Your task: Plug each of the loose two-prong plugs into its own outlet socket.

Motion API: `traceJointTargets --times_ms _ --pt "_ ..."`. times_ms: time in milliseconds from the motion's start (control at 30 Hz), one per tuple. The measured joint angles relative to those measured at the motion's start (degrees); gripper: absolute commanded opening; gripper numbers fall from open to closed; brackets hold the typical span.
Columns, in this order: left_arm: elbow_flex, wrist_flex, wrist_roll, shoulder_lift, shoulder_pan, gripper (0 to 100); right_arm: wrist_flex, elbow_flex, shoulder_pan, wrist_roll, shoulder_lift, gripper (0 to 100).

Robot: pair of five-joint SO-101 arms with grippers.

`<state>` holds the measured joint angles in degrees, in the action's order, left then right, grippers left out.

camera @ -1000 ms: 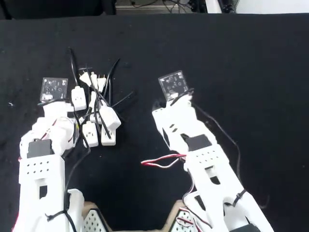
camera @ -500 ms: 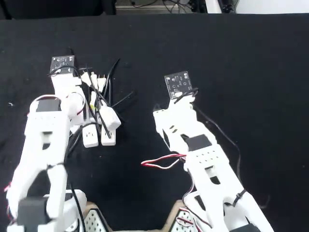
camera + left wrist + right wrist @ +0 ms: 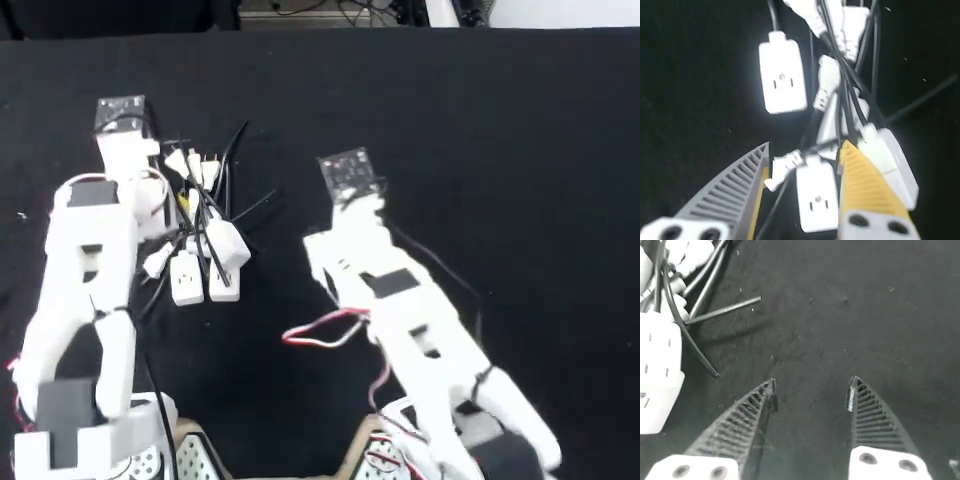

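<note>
While the left jaws gape above a socket [image 3: 815, 200] and a loose plug [image 3: 785, 167] in the cord tangle [image 3: 205, 225] at ten o'clock on the bench [image 3: 520, 150], the right jaws stand open at the tangle's three o'clock.

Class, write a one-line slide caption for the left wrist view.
Open left gripper over tangled white outlet sockets, plugs and black cords on a black table.
</note>
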<state>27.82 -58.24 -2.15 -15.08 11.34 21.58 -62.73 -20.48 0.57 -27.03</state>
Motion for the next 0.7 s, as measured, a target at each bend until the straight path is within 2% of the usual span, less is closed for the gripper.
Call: traceJointTargets --times_ms 133,300,400,600,700 --pt "-5.36 -0.70 -0.35 6.51 0.53 23 0.00 3.69 0.26 0.00 6.33 21.2" --pt "-11.87 -5.10 2.02 14.68 0.88 23 0.00 4.57 0.09 0.00 6.86 21.2" --pt "-15.82 -10.37 2.37 17.23 0.26 23 0.00 4.57 0.18 0.00 6.86 21.2" --pt "-25.93 -26.11 2.46 17.23 -5.63 23 0.00 4.57 0.09 0.00 6.86 21.2" --pt "-26.55 -27.16 4.04 17.23 -8.26 23 0.00 4.57 0.00 0.00 6.86 21.2"
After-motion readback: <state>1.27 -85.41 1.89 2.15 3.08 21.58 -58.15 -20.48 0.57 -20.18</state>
